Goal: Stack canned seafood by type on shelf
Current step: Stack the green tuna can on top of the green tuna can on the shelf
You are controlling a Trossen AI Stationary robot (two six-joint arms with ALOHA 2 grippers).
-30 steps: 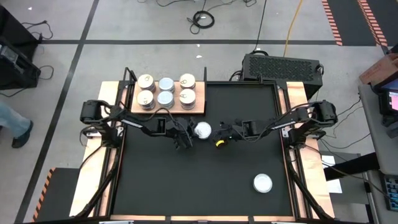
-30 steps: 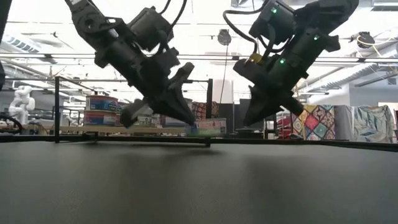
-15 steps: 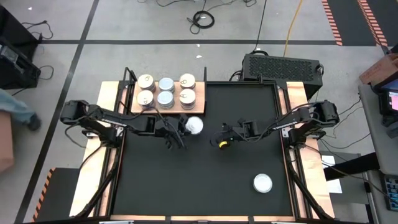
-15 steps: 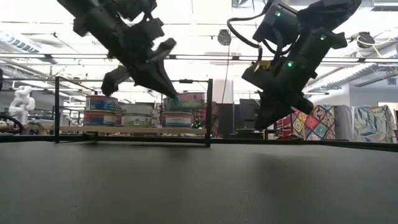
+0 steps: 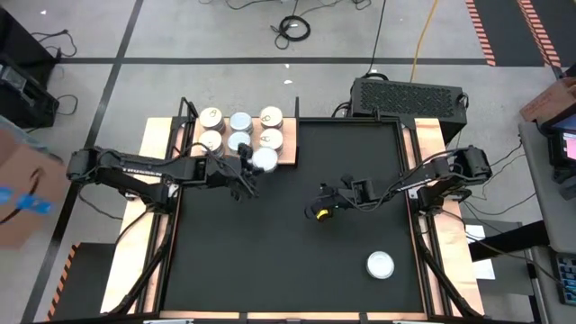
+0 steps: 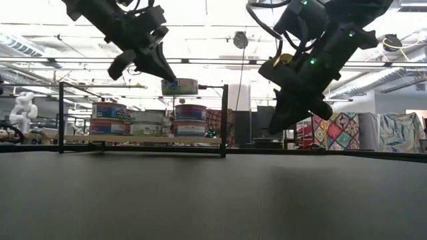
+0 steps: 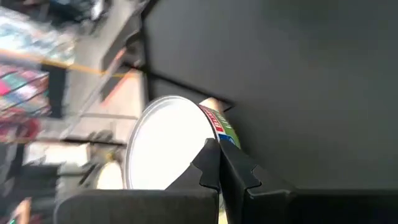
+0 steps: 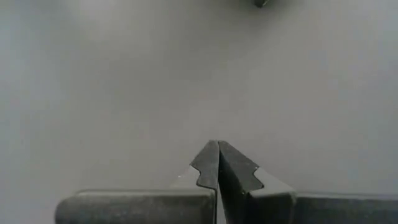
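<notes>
The floor (image 5: pixel 225 36) is pale grey concrete crossed by dark tape lines, with orange-and-black hazard striping (image 5: pixel 481 31) at the far right. A coiled black cable (image 5: pixel 293 27) and a yellow cord (image 5: pixel 423 40) lie on it. A black vented box (image 5: pixel 407 96) stands behind the surface (just against its far edge). A cardboard carton (image 5: pixel 27 193) shows at the left. Seen level, the room has bright ceiling lights (image 6: pixel 220 13), overhead beams and patterned cloths (image 6: pixel 343 130) hanging at the right.

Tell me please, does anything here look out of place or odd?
Yes, one thing: a single white-lidded can sits alone on the black mat, at its near right, far from the six stacks of cans on the wooden shelf. The left gripper holds another can in the air above the shelf's right end.
</notes>
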